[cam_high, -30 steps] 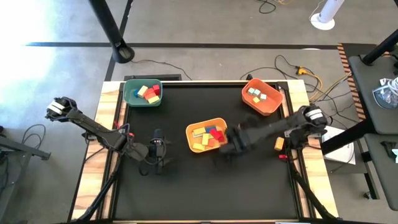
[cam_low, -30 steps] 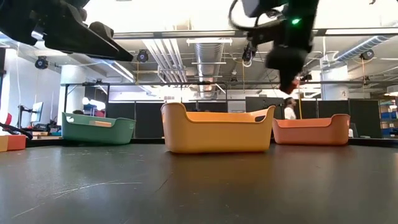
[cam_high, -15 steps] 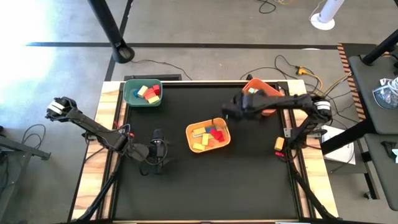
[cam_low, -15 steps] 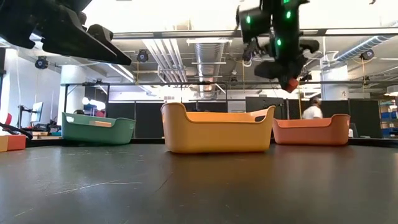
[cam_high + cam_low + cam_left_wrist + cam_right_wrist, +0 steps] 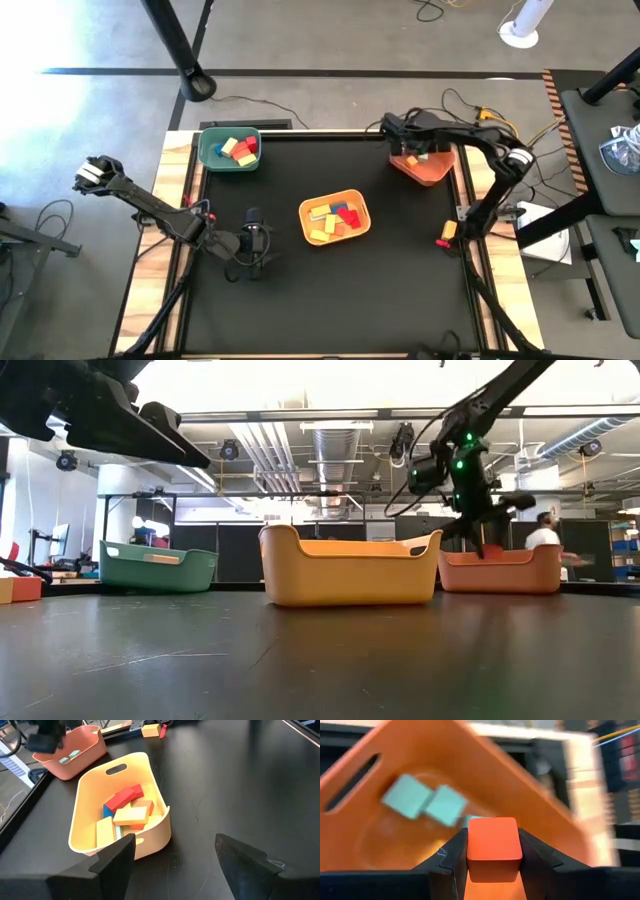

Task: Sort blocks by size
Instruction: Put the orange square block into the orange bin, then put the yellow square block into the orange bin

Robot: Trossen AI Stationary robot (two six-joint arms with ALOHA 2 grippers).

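R gripper (image 5: pixel 494 865) pinches 1 small orange cube (image 5: pixel 494 849) just above the orange bin (image 5: pixel 432 166); lower it w/in the rim, then release over the pale cubes (image 5: pixel 426 801), while L gripper (image 5: pixel 175 865) waits wide by the yellow bin (image 5: pixel 90 810).

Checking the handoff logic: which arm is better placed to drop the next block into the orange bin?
The right. Its pincer already clamps a small orange-red cube directly over the orange bin. The left pincer waits open and empty near the table's left side.
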